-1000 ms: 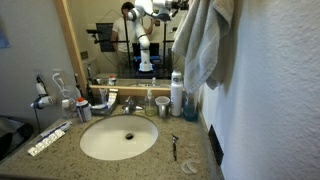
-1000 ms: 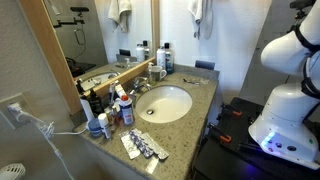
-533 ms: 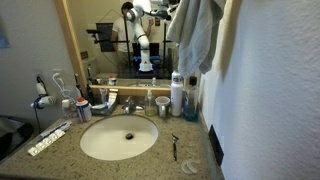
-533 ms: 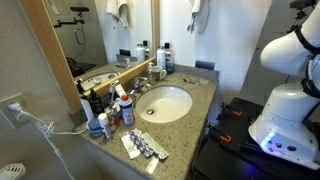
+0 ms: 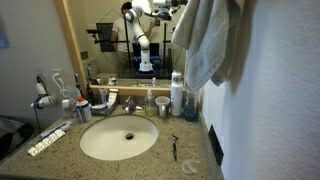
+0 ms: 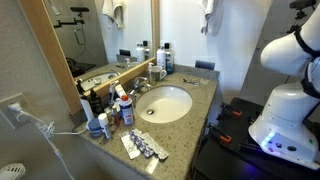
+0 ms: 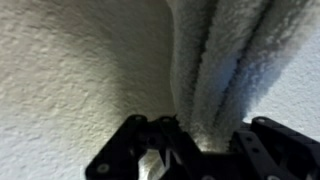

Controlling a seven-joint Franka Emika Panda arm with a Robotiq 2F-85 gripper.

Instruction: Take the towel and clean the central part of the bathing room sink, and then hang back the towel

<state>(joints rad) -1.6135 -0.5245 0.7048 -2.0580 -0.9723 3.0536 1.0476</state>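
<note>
The pale grey-white towel [image 5: 207,42] hangs in soft folds high against the wall, above the right end of the counter; only its lower end [image 6: 208,12] shows at the top edge of an exterior view. In the wrist view the towel [image 7: 215,60] runs down between the black fingers [image 7: 150,145], and my gripper [image 7: 210,138] is shut on it close to the textured wall. Neither exterior view shows the gripper itself. The oval off-white sink [image 5: 105,145] [image 6: 170,108] lies below in the speckled granite counter, with nothing in it.
Bottles and cups [image 5: 176,95] crowd the back of the counter around the faucet [image 5: 130,103]. A razor [image 5: 175,147] lies right of the basin and blister packs [image 5: 50,137] lie left of it. The mirror [image 5: 110,40] stands behind. The robot's white base [image 6: 285,110] stands beside the counter.
The towel swung away from the side wall half a second ago and has since swung back, now hanging wider. The gripper has stayed shut on it.
</note>
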